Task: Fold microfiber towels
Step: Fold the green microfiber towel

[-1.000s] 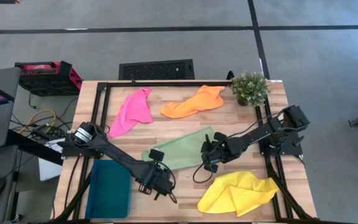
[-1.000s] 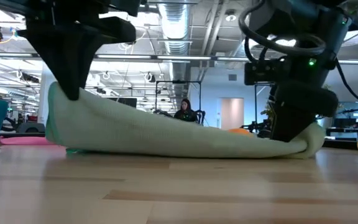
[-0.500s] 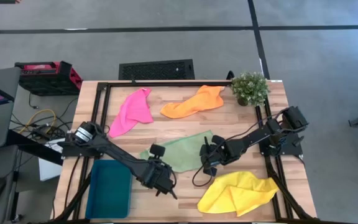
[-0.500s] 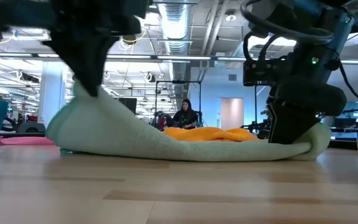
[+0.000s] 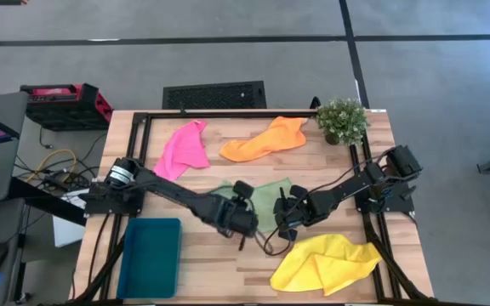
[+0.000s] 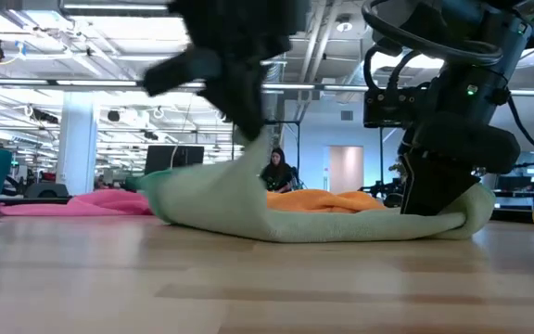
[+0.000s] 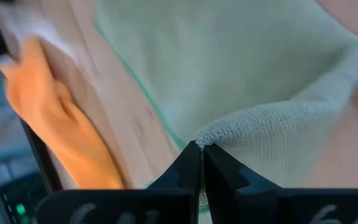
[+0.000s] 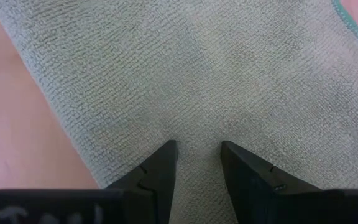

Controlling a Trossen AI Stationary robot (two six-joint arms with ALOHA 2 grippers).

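Note:
The light green towel [image 5: 272, 195] lies mid-table, its left part lifted and doubled over toward the right. My left gripper [image 5: 247, 226] is shut on one raised corner [image 7: 219, 132]. My right gripper [image 5: 285, 218] stands on the towel's right part, fingers apart. In the low view the green towel [image 6: 341, 218] slopes up from the table to my left gripper [image 6: 253, 130]. The pink towel [image 5: 181, 149] and orange towel [image 5: 266, 138] lie flat at the far side. At the near right lies the yellow towel [image 5: 326, 262], crumpled. My left gripper pinches the green towel's corner [image 7: 211, 138] between its two fingertips, slanting down from the table's left. The corner is lifted clear and the cloth hangs slack from it down to the table. My right gripper has both spread fingertips [image 8: 165, 158] set down on the towel's flat surface [image 8: 197, 124], slanting down from the right. That part lies on the table, and the cloth's end curls up behind the fingers [image 6: 471, 209].
A teal bin [image 5: 150, 255] sits at the near left corner. A potted plant [image 5: 343, 121] stands at the far right corner. A black frame rail [image 5: 228, 112] runs round the table. Bare wood [image 5: 228, 272] lies between bin and yellow towel.
My left gripper has swung from the near side toward the table's right and far edge, turning as it went, with the green towel's corner. The towel's left part has been carried over toward the right gripper. Its right end has stayed under the still right gripper.

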